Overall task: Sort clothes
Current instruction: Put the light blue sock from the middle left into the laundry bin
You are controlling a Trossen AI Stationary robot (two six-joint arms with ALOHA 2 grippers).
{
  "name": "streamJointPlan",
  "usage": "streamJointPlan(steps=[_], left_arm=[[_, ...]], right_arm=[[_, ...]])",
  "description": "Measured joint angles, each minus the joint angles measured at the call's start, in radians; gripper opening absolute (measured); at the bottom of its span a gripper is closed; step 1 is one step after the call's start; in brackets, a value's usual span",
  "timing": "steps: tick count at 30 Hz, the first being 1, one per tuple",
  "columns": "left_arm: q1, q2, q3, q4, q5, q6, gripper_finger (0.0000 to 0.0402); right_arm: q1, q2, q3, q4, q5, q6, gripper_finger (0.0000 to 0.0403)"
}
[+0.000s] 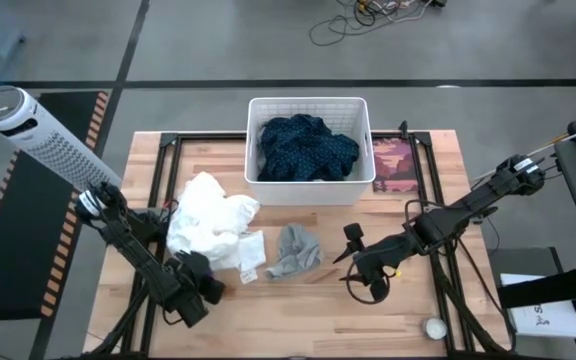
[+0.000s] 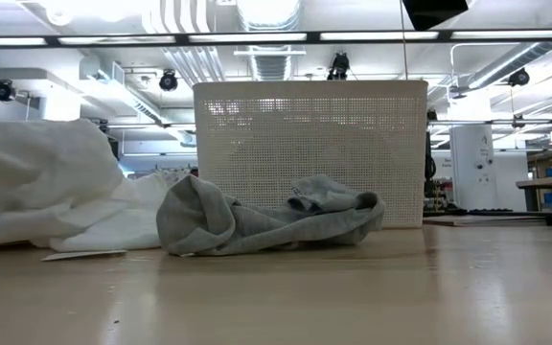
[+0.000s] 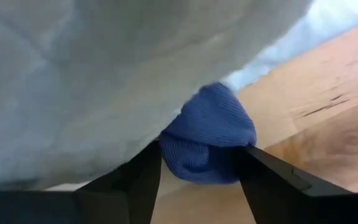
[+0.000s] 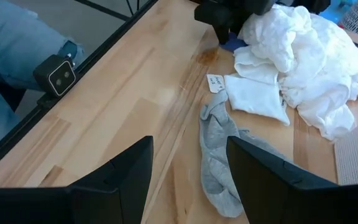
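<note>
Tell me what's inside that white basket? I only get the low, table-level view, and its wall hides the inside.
Observer: A dark navy dotted garment fills the basket.
Operator: Where are the robot's arms? I see none.
Observer: The right gripper hangs open above the table beside the grey garment, holding nothing.
Operator: And the other one?
Observer: The left gripper is at the white pile, on the side away from the basket, where a blue knitted piece pokes out from underneath.
</note>
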Motion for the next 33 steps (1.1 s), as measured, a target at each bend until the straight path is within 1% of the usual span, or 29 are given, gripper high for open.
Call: streamJointPlan(steps=[3,5,7,10,11,12,15,17,23,26,29,33], left_arm=[[0.011,0.0,0.004,-0.006,-0.033,0.0,0.017],[0.017,0.003,0.003,-0.006,-0.046,0.0,0.0145],[0.018,0.005,0.004,-0.005,-0.052,0.0,0.0109],[0.018,0.007,0.016,-0.009,-0.052,0.01,0.0038],[0.019,0.007,0.025,-0.008,-0.048,0.017,0.002],[0.019,0.007,0.036,-0.009,-0.048,0.021,0.0011],[0.018,0.007,0.089,-0.029,-0.046,0.043,0.0013],[0.018,0.006,0.135,-0.052,-0.055,0.068,0.0007],[0.018,0.006,0.311,-0.179,-0.16,0.154,0.0002],[0.018,0.003,0.417,-0.295,-0.256,0.175,0.0002],[0.018,0.0,0.528,-0.417,-0.385,0.198,0.0001],[0.033,0.0,0.65,-0.524,-0.544,0.268,0.0001]], right_arm=[[0.0,0.0,0.0,0.0,0.0,-0.013,0.019],[0.0,0.0,0.0,0.005,0.0,-0.022,0.019],[0.0,0.0,0.0,0.009,0.0,-0.035,0.019],[0.0,0.0,0.0,0.014,0.0,-0.055,0.019],[0.0,0.0,0.0,0.022,0.0,-0.06,0.019],[0.0,0.0,0.001,0.03,0.0,-0.062,0.019],[0.0,0.0,0.002,0.037,0.0,-0.062,0.019],[0.0,0.0,0.002,0.038,0.0,-0.063,0.019],[0.0,0.0,0.002,0.038,-0.001,-0.057,0.019],[0.0,0.0,0.002,0.038,-0.001,-0.057,0.019],[0.0,0.0,0.002,0.043,-0.001,-0.059,0.019],[0.0,0.0,0.002,0.052,-0.001,-0.06,0.019]])
